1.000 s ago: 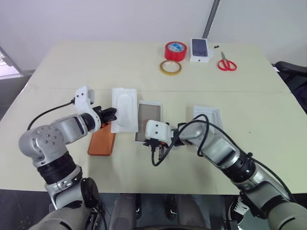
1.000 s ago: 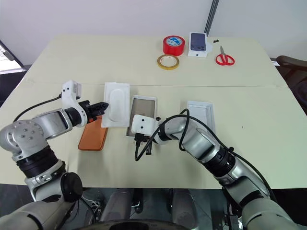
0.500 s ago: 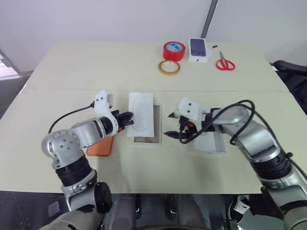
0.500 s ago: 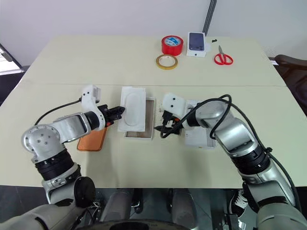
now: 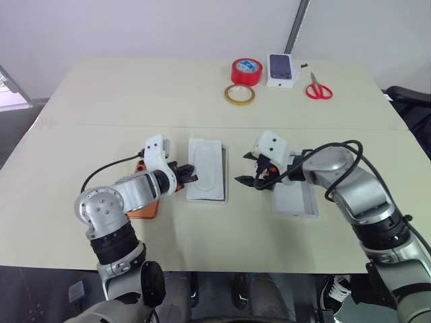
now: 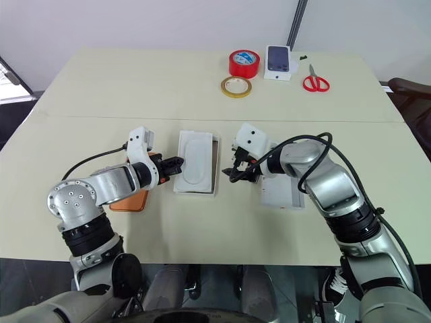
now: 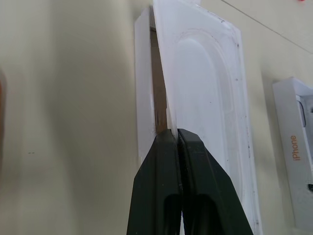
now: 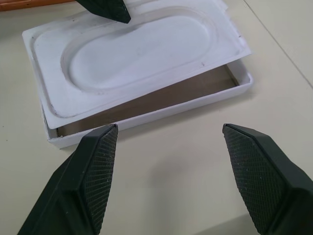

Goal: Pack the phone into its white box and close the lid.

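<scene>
The white box (image 8: 161, 111) lies at the table's middle, its brownish floor showing along one edge. A white insert (image 5: 205, 168) with a rounded recess lies slanted over it, almost covering it. My left gripper (image 7: 172, 133) is shut on that insert's thin left edge. The copper-orange phone (image 5: 143, 210) lies flat left of the box, mostly hidden under my left arm. My right gripper (image 8: 168, 129) hangs open just right of the box, nothing between its fingers. The lid (image 5: 296, 200) rests rim up under my right forearm.
At the table's far side stand a red tape roll (image 5: 246, 70), a yellow tape ring (image 5: 239, 94), a small white carton (image 5: 281, 69) with a dark phone picture, and red scissors (image 5: 318, 89).
My left gripper has carried the insert to the right, from beside the box to over it. My right gripper left the box's near end, swung right and opened.
</scene>
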